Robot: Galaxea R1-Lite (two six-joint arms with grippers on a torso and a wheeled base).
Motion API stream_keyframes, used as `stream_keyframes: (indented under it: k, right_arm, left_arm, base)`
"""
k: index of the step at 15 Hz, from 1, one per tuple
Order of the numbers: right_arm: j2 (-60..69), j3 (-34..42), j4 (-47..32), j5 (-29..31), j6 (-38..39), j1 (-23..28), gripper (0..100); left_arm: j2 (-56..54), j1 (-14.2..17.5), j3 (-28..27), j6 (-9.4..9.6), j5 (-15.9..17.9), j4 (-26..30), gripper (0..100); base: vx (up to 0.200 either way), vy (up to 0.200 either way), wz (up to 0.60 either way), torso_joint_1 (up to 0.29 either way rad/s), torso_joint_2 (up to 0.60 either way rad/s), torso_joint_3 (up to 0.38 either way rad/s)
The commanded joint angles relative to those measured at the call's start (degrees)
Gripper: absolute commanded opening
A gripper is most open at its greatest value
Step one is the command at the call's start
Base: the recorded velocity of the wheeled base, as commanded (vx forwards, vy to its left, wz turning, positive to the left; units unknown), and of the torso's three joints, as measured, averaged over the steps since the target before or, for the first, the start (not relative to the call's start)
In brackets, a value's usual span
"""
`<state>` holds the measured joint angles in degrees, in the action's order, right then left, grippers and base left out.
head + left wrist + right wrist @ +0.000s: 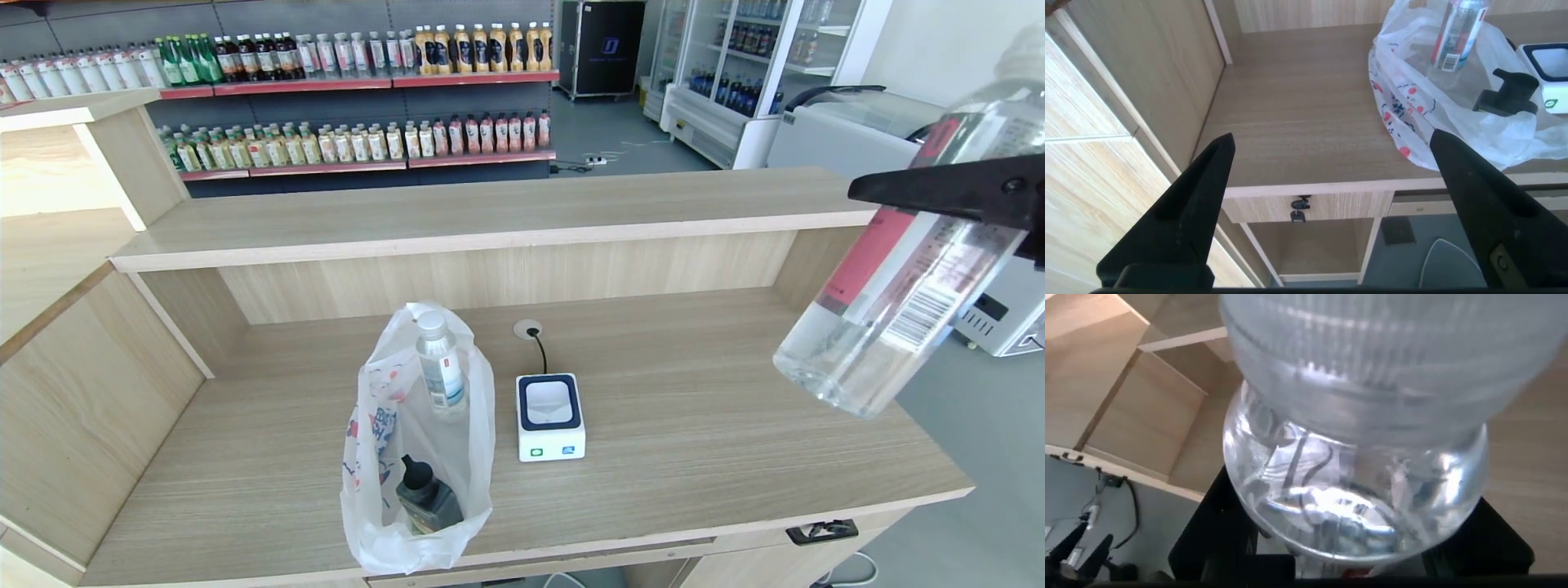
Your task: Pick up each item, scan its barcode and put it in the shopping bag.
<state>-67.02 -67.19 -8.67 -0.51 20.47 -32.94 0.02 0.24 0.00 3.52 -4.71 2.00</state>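
My right hand point(939, 194) grips the clear, pink-labelled plastic water bottle point(890, 327) mid-body; it looks heavy, slick and slightly squashy. My left hand point(1329, 140) gapes empty.

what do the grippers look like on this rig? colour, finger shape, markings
Both are matte black. Left gripper: two long flat fingers tapering to wedge tips. Right gripper: slim pointed finger with a small round fastener near its base. No markings on either.

Head camera down onto counter point(694, 425), left wrist shares bag point(1396, 90)
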Motion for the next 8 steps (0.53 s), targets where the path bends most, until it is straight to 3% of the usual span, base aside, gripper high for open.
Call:
stream_keyframes:
  k: [1, 3, 8]
  right_arm:
    - [2.16, -1.01, -1.53, 0.78, 0.54, -3.89, 0]
    - [2.51, -3.38, -2.06, 1.74, 6.16, -9.16, 0]
    - [6.56, -4.44, -4.34, 1.3, 6.78, -14.17, 0]
  left_arm:
    - [-0.02, 0.02, 0.0, -0.01, -0.04, 0.02, 100]
    - [-0.02, 0.02, 0.0, -0.01, -0.04, 0.02, 100]
    - [-0.02, 0.02, 0.0, 0.08, -0.04, 0.02, 100]
  base:
    - [0.0, 0.0, 0.0, 0.0, 0.0, 0.0]
    - [0.0, 0.0, 0.0, 0.0, 0.0, 0.0]
    - [0.0, 0.0, 0.0, 0.0, 0.0, 0.0]
